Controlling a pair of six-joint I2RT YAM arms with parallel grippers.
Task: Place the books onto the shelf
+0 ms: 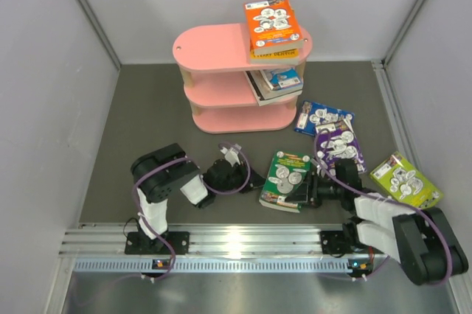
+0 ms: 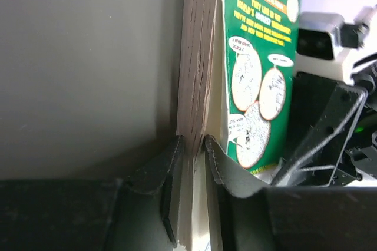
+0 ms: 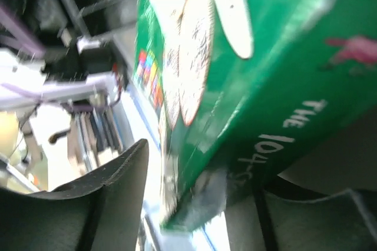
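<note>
1. The left gripper (image 2: 192,145) has its fingers (image 2: 224,168) pinched on the page edge of the green book (image 1: 286,178).
2. The right gripper (image 3: 230,186) has its fingers (image 3: 112,192) spread around the opposite edge. A gap shows at one finger, so it is not clamped.
3. The green book lies by the surface's (image 1: 147,107) near edge, between both arms.
4. This looks like the pick-up step. Next comes a firm hold, a lift, and a carry to the shelf (image 1: 221,45) at the far edge.
5. Three more books (image 1: 339,146) wait near the right edge.
</note>
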